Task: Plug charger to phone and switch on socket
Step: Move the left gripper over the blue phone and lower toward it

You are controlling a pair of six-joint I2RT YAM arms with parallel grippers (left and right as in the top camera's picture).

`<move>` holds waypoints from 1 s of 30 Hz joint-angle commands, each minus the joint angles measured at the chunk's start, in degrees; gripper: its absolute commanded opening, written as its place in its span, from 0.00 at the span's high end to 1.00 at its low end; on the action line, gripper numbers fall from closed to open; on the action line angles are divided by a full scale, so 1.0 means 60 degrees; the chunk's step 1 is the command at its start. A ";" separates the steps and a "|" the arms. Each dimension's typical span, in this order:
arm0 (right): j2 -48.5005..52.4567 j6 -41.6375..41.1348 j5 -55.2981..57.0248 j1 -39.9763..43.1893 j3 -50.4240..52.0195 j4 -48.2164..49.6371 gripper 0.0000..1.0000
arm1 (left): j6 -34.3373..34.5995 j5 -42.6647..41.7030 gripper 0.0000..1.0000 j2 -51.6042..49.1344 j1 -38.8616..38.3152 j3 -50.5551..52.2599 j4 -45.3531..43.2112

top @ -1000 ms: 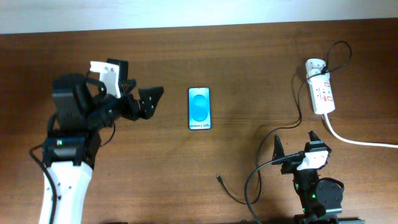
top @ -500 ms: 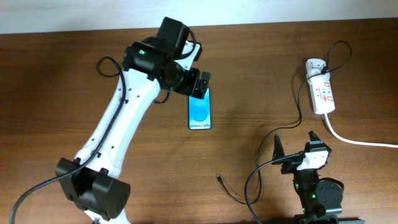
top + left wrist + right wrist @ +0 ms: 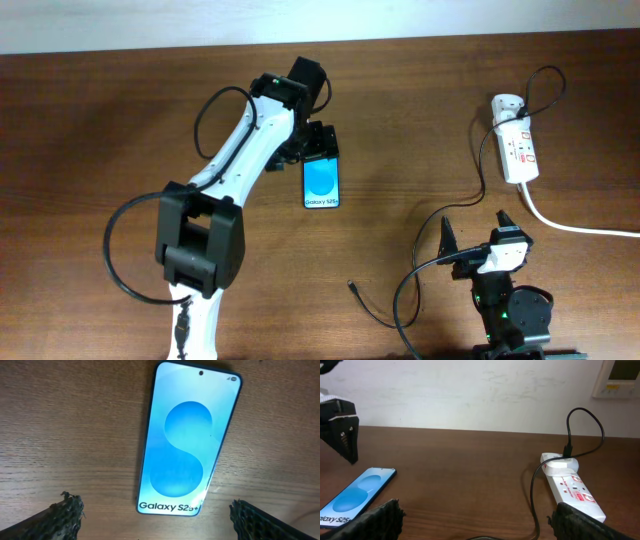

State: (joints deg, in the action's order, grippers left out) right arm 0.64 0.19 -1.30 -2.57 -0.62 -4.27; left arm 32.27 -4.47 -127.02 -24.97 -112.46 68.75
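The phone (image 3: 321, 178) lies screen up at mid-table, showing "Galaxy S25+"; it also shows in the left wrist view (image 3: 190, 440) and the right wrist view (image 3: 357, 495). My left gripper (image 3: 318, 145) is open and empty, hovering over the phone's far end, its fingers (image 3: 157, 517) apart on either side of it. The socket (image 3: 519, 152) lies at the far right with the charger's white adapter (image 3: 507, 105) plugged in. The black charger cable (image 3: 533, 495) runs to a loose connector tip (image 3: 352, 286) on the table. My right gripper (image 3: 478, 235) is open and empty at the front right.
The socket's thick white cord (image 3: 570, 225) runs off the right edge. The black cable loops on the table beside and in front of my right arm. A pale wall stands behind the table's far edge.
My left arm has swung from the left side of the table to over the phone's far end, still open. The right arm, cable and phone have not moved.
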 commanded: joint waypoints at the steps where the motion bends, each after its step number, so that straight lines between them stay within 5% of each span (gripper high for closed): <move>1: -0.0058 -0.0044 0.0015 -0.0069 0.0051 -0.0047 0.02 | 0.0157 -0.0091 0.01 -0.0382 -0.0029 -0.0138 0.0018; 9: -0.0058 -0.0040 0.0015 -0.0069 0.0051 -0.0047 0.01 | -0.0936 0.0004 0.00 -0.0546 -0.0029 -0.2014 0.2007; 19: -0.0058 -0.0044 0.0015 -0.0069 0.0051 -0.0047 0.01 | -0.0601 0.1002 0.01 -0.1191 -0.0878 -0.2022 0.0546; 30: -0.0058 -0.0044 0.0015 -0.0069 0.0051 -0.0047 0.02 | -0.0324 0.0142 0.01 -0.2138 -0.0568 -0.2011 0.0503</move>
State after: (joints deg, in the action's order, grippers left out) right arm 0.64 0.16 -1.30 -2.57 -0.62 -4.27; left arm 29.67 -2.20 -139.24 -28.67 -123.66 71.70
